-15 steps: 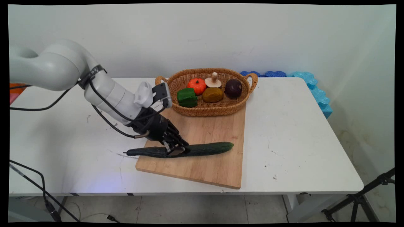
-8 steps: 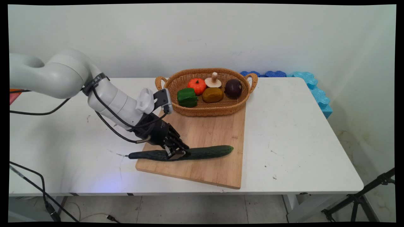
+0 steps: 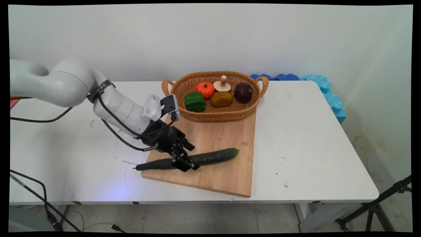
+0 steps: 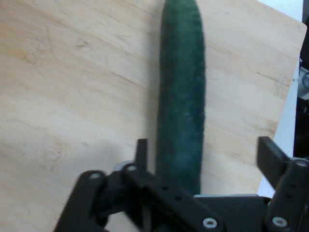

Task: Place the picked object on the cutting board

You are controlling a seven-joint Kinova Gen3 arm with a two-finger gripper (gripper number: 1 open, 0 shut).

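The near stretch of the long dark green cucumber is hidden beneath the black two-finger gripper. The jaws are seen spread apart, one finger against the cucumber's side, the other clear of it; nothing is clamped. The cucumber is laid on the pale wooden cutting board, its long axis running from near left to far right, its stalk end overhanging the white counter. Beyond, an oval wicker basket of toy vegetables is seen.
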